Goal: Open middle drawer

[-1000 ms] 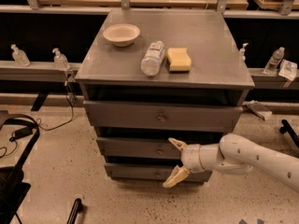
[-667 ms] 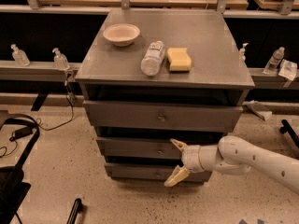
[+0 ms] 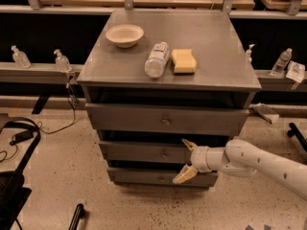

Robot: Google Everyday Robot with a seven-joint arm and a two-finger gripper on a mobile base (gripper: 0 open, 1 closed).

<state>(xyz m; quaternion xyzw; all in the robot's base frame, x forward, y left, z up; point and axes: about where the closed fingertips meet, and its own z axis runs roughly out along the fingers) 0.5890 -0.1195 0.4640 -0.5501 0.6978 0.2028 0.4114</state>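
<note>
Camera view shows the middle drawer (image 3: 139,151), 2nd of 3 grey fronts, apparently not yet pulled out. The pincer (image 3: 186,159) is spread wide and empty just right of its knob (image 3: 164,154), so grasping and pulling both seem left to do. On the worktop (image 3: 225,56) lie a bowl (image 3: 124,34), a tipped bottle (image 3: 157,59) and a yellow sponge (image 3: 184,61), with speckled floor (image 3: 62,176) below.

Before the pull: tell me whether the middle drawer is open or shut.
Shut: the middle drawer sits pushed in, no interior showing; the open end effector spans its front right of the knob.
</note>
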